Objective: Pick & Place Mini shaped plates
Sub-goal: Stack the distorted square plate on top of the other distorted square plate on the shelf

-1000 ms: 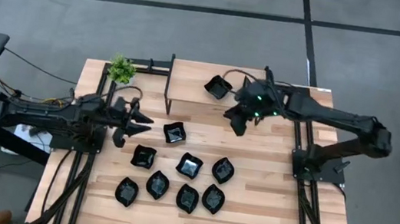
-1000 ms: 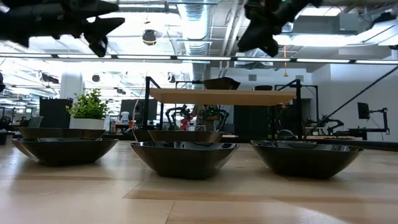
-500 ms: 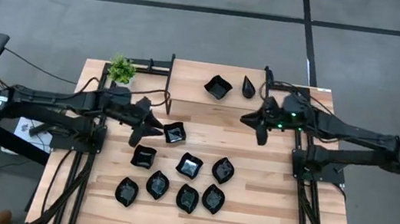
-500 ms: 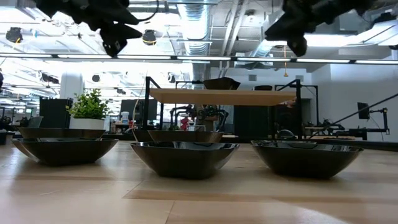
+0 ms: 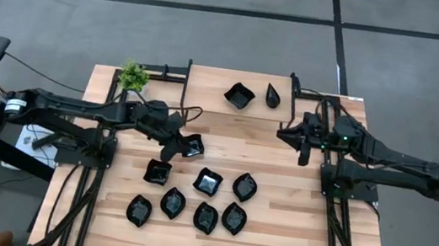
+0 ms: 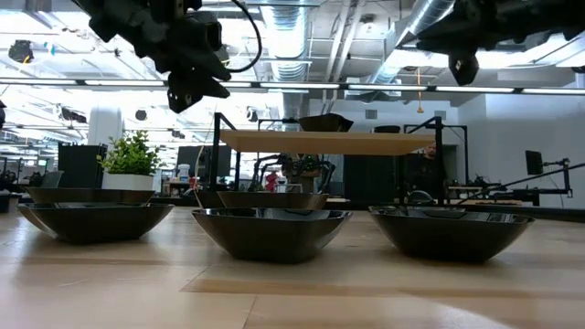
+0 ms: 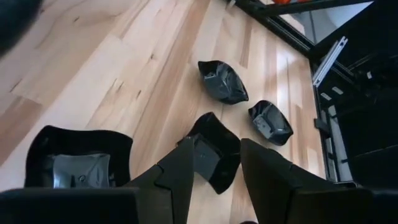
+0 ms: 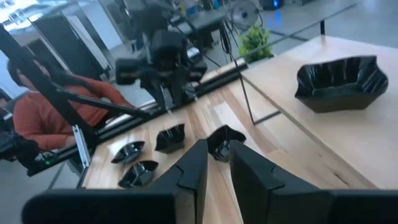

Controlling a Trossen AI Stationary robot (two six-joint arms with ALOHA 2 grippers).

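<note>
Several glossy black mini shaped plates [image 5: 207, 181] rest on their bases on the wooden table. Two more, a wavy-edged square [image 5: 239, 95] and a teardrop [image 5: 272, 95], sit on the raised shelf [image 5: 206, 96]. My left gripper [image 5: 170, 149] hangs open above the far-left plates of the group, beside one plate [image 5: 192, 145]. In the left wrist view the left gripper [image 7: 214, 168] frames a wavy plate [image 7: 214, 146] lying below it, untouched. My right gripper [image 5: 283, 133] hovers just off the shelf's near right corner. Seen in its own wrist view, the right gripper [image 8: 219, 165] has a narrow, empty gap between its fingers.
A small green plant [image 5: 133, 75] stands at the far left corner beside the shelf's black frame [image 5: 186, 93]. Bare wood lies between the shelf and the plates. A person in a red top [image 8: 56, 106] sits beyond the table's left side.
My right gripper has drawn back from the shelf toward the table's right edge, uncovering the teardrop plate there. My left gripper has moved toward the right, out over the plates, and tipped its fingers downward. No plate has shifted.
</note>
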